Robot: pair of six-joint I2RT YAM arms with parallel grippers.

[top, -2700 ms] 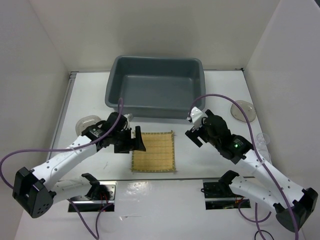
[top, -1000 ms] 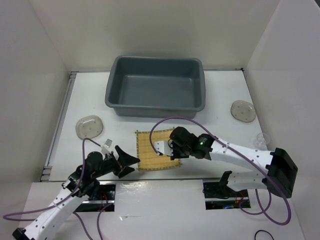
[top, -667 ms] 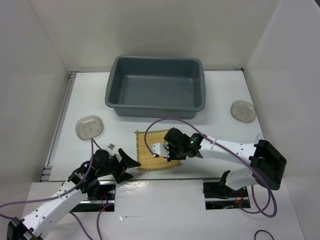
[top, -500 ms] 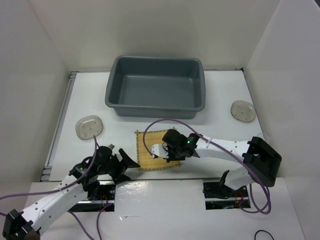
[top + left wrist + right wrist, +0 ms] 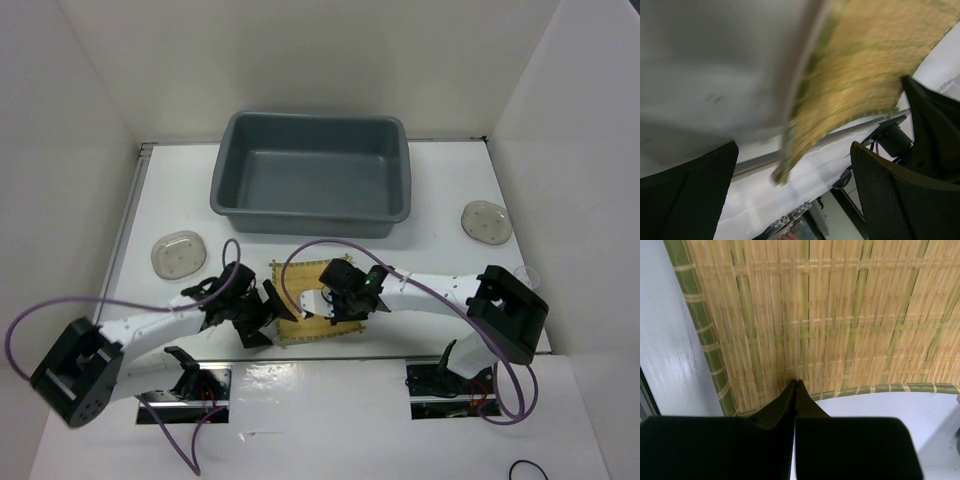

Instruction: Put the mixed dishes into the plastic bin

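Note:
The grey plastic bin point(image 5: 310, 175) stands at the back middle with nothing in it. The tan bamboo mat point(image 5: 300, 283) lies in front of it near the table's front edge. My right gripper point(image 5: 326, 305) is shut, its joined tips point(image 5: 797, 382) pressed down on the mat point(image 5: 840, 305) near its green edge. My left gripper point(image 5: 262, 316) is open at the mat's near-left corner. In the blurred left wrist view that corner point(image 5: 786, 172) sits between the wide fingers point(image 5: 900, 200). One see-through plate point(image 5: 178, 253) lies left, another plate point(image 5: 486, 221) right. A small clear cup point(image 5: 527, 271) shows faintly at the right.
White walls close in the table on the left, back and right. The metal rail at the table's front edge point(image 5: 330, 358) runs just below the mat. The right arm's dark elbow block point(image 5: 510, 305) hangs over the table's right side.
My left gripper has come down to the mat's near-left corner, still open. The right gripper has moved left and down onto the mat and shut.

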